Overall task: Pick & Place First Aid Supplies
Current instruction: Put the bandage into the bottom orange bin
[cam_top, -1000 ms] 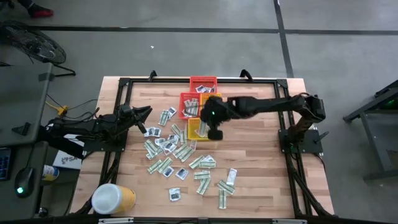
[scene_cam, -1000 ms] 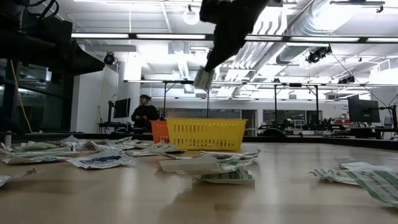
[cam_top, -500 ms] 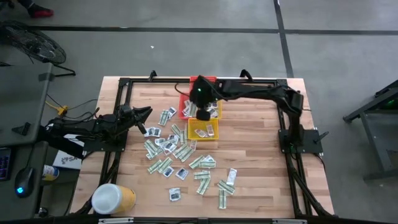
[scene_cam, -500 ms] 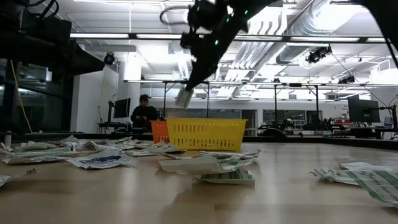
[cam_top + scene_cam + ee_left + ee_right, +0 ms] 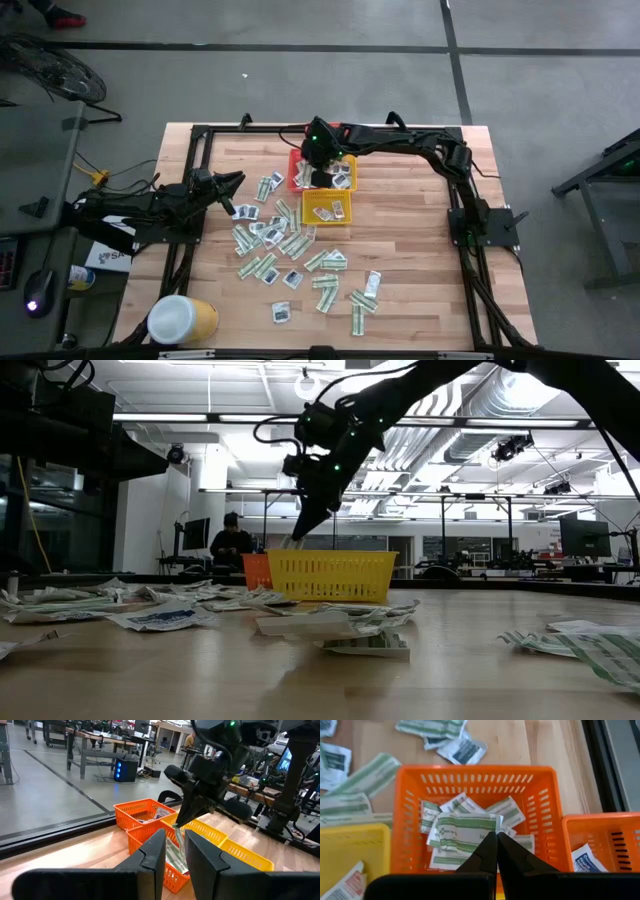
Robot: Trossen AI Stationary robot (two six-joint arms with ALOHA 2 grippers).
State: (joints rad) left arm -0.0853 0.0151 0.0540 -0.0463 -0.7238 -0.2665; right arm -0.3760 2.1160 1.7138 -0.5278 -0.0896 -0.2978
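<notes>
The right end effector (image 5: 496, 851) is held above the orange basket (image 5: 540, 790), clenched on a green-and-white packet (image 5: 465, 834) that is pinched by one edge. This grip is made plain in the right wrist view, where the fingers are seen pressed together over the packet and more packets are seen lying in the basket beneath. In the high view the same end effector (image 5: 318, 172) is seen only as a dark mass over the basket row at the 12 o'clock side of the counter (image 5: 420, 260), and the packet is hidden. In the low view the right arm is shown reaching down behind the yellow basket (image 5: 331, 576), with a pale packet at its tip.

The left end effector (image 5: 232, 180) is seen at the 9 o'clock side of the counter, its fingers (image 5: 152, 857) parted a little with nothing gripped between them, as the left wrist view shows. That view also takes in the right arm over the baskets.

The loose packets (image 5: 290, 245) are scattered over the counter's middle, toward 6 o'clock of the baskets. A yellow tub (image 5: 182, 320) with a white lid is seen at the 7 o'clock corner. In the low view, a person (image 5: 232, 540) is seen far behind the counter.
</notes>
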